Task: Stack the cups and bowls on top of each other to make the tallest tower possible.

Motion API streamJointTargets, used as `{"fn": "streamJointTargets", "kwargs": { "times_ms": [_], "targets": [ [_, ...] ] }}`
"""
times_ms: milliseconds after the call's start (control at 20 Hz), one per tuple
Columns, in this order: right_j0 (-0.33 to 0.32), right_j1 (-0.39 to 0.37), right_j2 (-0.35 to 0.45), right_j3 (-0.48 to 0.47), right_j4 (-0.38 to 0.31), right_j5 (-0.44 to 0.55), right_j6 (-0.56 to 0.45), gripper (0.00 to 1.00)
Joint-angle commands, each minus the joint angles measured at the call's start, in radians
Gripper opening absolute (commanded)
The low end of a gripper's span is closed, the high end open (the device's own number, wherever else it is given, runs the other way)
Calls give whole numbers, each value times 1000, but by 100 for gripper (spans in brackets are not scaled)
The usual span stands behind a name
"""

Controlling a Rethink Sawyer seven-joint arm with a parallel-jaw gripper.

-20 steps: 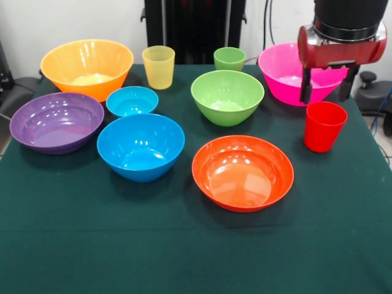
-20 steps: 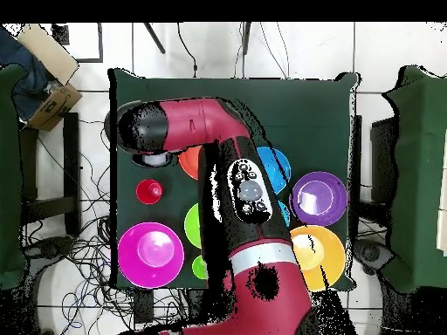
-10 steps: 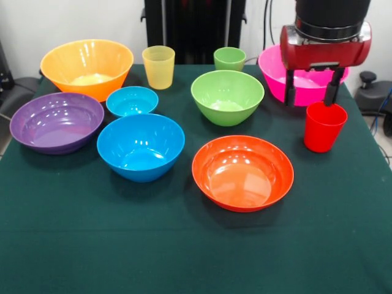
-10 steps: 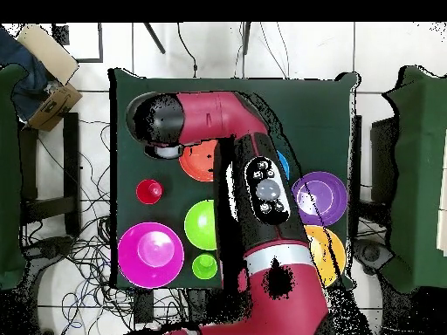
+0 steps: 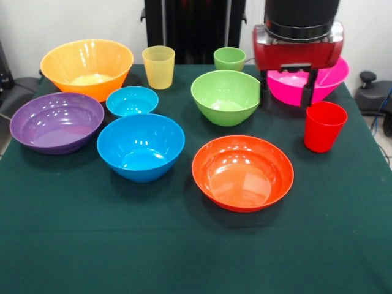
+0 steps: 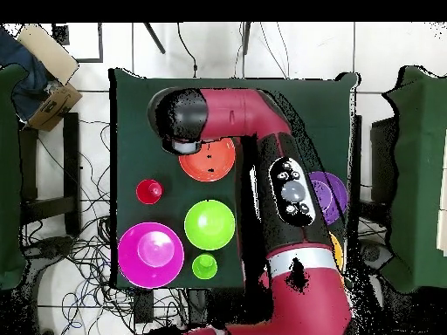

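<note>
On the green tabletop [image 5: 184, 251], seen from the front, nothing is stacked: all seven bowls and three cups stand apart. At the back are the orange bowl [image 5: 87, 67], yellow cup [image 5: 158, 67], green cup [image 5: 229, 59] and pink bowl [image 5: 306, 79]. Nearer lie the purple bowl [image 5: 56, 122], small blue bowl [image 5: 132, 101], big blue bowl [image 5: 141, 146], green bowl [image 5: 227, 97], red-orange bowl [image 5: 243, 172] and red cup [image 5: 324, 126]. The gripper [image 5: 287, 97] hangs between the green bowl and the red cup, before the pink bowl, jaws spread and holding nothing.

From overhead, the arm [image 6: 279, 188] covers the blue bowls and most of the purple and orange ones; its head sits at the red-orange bowl's edge.
</note>
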Motion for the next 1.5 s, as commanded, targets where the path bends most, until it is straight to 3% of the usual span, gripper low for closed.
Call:
{"fn": "streamJointTargets", "kwargs": {
  "times_ms": [50, 400, 700, 1500],
  "targets": [
    [-42, -21, 81, 61, -91, -79, -227, 100],
    [-65, -34, 96, 204, -157, -305, -176, 100],
    [-43, -15, 81, 211, -211, -395, -122, 100],
    [-46, -15, 96, 206, -241, -400, -117, 100]
  ]
}}
